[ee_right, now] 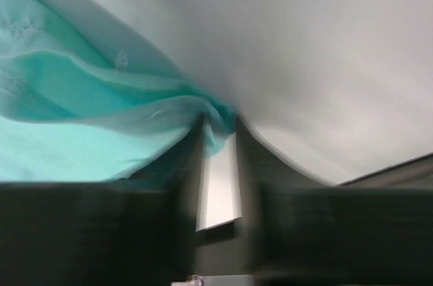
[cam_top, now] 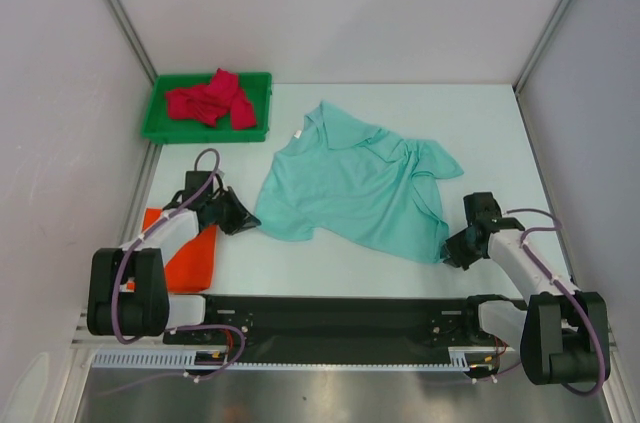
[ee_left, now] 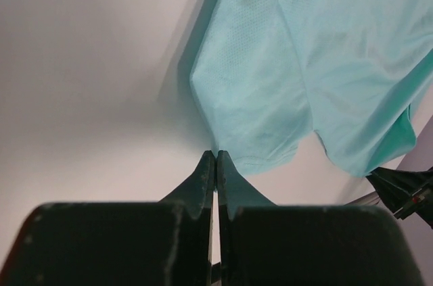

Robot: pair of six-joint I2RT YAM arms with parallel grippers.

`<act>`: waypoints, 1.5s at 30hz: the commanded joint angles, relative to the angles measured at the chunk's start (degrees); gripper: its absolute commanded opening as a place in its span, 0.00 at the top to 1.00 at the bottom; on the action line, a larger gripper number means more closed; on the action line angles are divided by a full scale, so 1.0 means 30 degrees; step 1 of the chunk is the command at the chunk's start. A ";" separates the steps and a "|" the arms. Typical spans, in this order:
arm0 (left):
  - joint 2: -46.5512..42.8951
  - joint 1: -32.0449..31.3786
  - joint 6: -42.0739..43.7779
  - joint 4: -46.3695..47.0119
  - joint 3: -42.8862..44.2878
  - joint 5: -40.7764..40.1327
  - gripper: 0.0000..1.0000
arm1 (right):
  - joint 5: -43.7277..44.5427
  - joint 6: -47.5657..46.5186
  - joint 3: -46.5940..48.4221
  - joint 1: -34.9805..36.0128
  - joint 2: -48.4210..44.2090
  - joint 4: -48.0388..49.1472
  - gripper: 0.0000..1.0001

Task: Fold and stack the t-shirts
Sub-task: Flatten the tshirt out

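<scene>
Found the mint green t-shirt (cam_top: 350, 188) spread over the middle of the table (cam_top: 500, 133). Saw the left gripper (cam_top: 254, 223) pinched tight on its near-left hem corner. Saw the right gripper (cam_top: 447, 255) narrowed at the near-right corner, cloth bunched between the tips; could not tell whether clamped. Noted the orange t-shirt (cam_top: 190, 258) by the near-left edge and the red t-shirt (cam_top: 210, 101) in the green tray (cam_top: 160, 125) at the far-left corner.

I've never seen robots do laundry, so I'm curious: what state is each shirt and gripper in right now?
Green t-shirt: spread on the table, rumpled, unfolded.
Orange t-shirt: folded flat, near left.
Red t-shirt: crumpled in the tray.
Left gripper: shut at the green hem.
Right gripper: green cloth between its jaws, grip unclear.
</scene>
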 commanded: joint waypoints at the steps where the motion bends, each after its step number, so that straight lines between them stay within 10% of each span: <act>1: -0.0866 0.0098 0.0495 0.0376 0.0377 0.0573 1.00 | 0.1579 0.0024 -0.0724 -0.0138 0.0311 0.1074 0.85; 3: -0.1042 0.0098 0.0437 0.0347 0.0464 0.0720 1.00 | 0.1667 -0.0183 -0.0402 -0.0139 0.0486 0.0812 1.00; 14: -0.4205 0.0098 0.0350 -0.1586 0.5701 0.1071 1.00 | 0.2338 -0.5480 0.7933 -0.0080 -0.1037 -0.3053 1.00; 31: -0.1543 0.0098 -0.3717 1.0152 2.2053 0.7866 1.00 | 0.4802 -0.8856 2.2500 -0.0168 -0.0800 -0.1506 1.00; 45: -0.5700 -0.0517 -0.3343 1.0222 2.5279 0.7635 1.00 | 0.4392 -1.1169 2.2273 -0.0197 -0.8770 0.1281 1.00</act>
